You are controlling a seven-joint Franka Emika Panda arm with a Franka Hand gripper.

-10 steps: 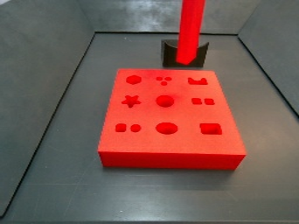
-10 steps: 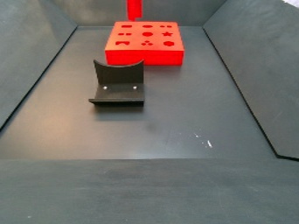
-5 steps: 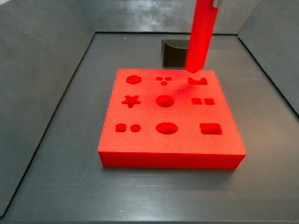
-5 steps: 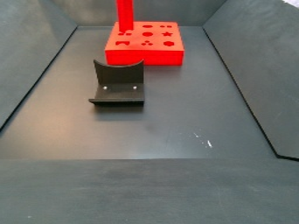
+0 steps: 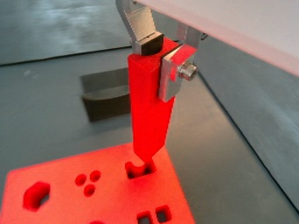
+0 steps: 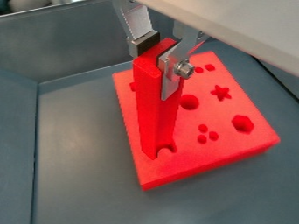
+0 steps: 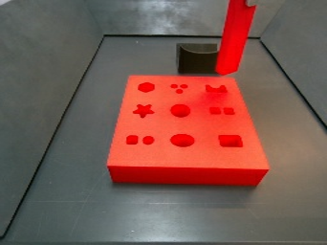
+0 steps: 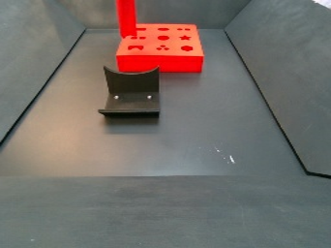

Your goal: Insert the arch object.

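Note:
My gripper (image 5: 160, 59) is shut on the top of the arch object (image 5: 149, 118), a long bright-red bar hanging upright; both wrist views show this grip (image 6: 158, 58). The bar's notched lower end hovers just above the flat red board (image 7: 185, 158), close to the arch-shaped hole (image 7: 216, 89) at a far corner. In one side view a grey fingertip also shows at the top edge; in the other the gripper is above the frame. The silver fingers (image 6: 176, 70) press on opposite sides of the bar.
The dark fixture (image 8: 130, 92) stands on the grey floor in front of the board (image 8: 162, 58), and it also shows behind the board in a side view (image 7: 196, 55). Grey walls (image 7: 76, 19) surround the floor. The board holds several shaped holes.
The gripper has carried the bar sideways along the board's far edge, from higher up over the board to above the corner arch-shaped hole. The bar has stayed about upright.

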